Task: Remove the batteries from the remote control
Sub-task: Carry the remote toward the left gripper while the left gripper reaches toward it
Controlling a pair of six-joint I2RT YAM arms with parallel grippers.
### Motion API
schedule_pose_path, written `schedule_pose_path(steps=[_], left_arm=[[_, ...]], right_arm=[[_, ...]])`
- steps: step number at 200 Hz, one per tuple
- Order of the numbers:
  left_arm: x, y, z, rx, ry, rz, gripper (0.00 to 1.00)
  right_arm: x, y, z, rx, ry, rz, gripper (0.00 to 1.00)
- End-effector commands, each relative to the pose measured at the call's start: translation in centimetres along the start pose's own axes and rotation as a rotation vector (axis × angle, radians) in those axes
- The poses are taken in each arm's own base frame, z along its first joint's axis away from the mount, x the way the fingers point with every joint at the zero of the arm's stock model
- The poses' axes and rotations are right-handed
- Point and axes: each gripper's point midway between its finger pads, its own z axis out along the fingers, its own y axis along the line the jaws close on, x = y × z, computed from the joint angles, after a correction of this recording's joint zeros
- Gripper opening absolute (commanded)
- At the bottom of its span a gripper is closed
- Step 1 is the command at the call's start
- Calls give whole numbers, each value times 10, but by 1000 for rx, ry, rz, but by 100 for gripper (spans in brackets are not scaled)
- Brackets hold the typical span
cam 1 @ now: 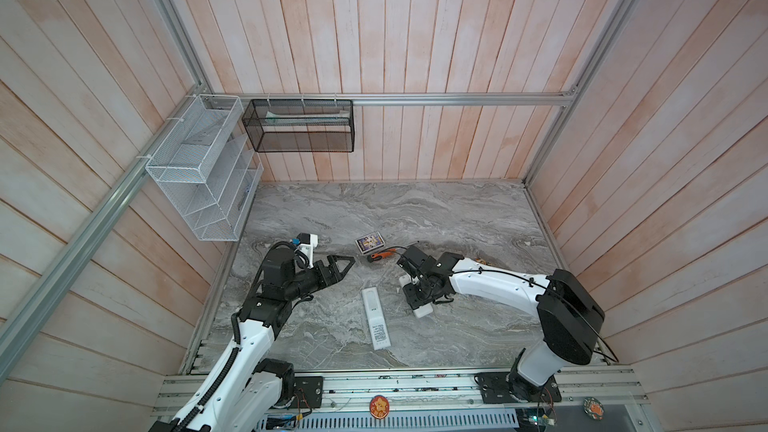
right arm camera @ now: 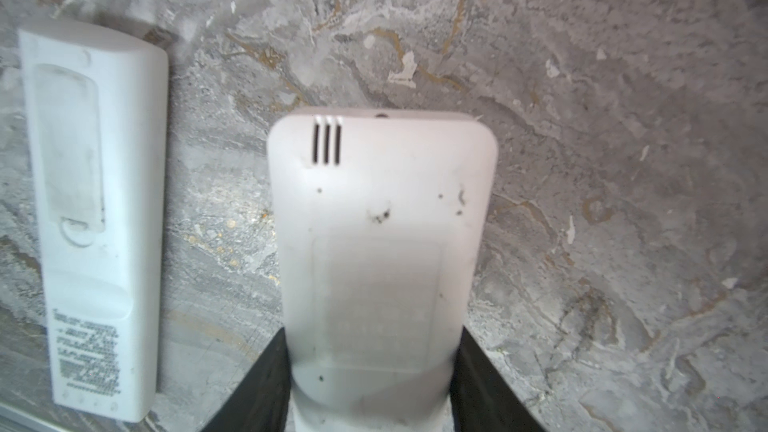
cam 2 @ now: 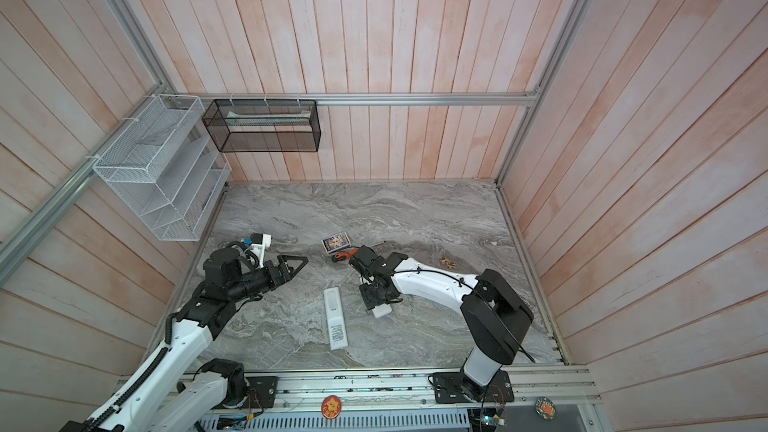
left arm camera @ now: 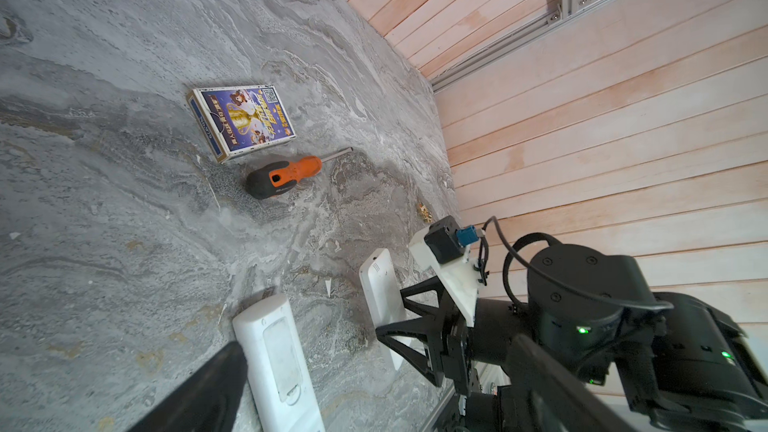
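Two remotes are shown: the held remote is clamped in the right gripper, the second remote laid on the counter beside it; batteries cannot be discerned. The left gripper is spread wide, empty.

1. a remote is lying mid-table, towards the front edge.
2. a second remote is sitting just right of it, between the fingers of the right gripper.
3. a screwdriver is lying behind both remotes, with a card box just behind it.
4. the left gripper is hovering left of the screwdriver, apart from both remotes.
5. two baskets are hanging above the table's back left corner.
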Motion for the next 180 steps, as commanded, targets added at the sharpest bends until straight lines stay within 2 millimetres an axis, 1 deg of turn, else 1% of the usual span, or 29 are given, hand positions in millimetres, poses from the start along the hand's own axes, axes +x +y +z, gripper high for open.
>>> schedule_pose_path(steps=[1, 60, 128, 180], left_arm=[[2, -3, 2, 29, 15, -2, 100], [0, -5, 11, 60, 33, -20, 100], [-10, -9, 24, 97, 45, -35, 100], [-17, -10, 39, 158, 58, -68, 100]], right_arm=[[-8, -2, -6, -7, -6, -13, 54], [-30, -1, -13, -61, -33, -19, 54], [-59, -6, -21, -130, -70, -19, 54], [-77, -7, -27, -169, -91, -50, 53]])
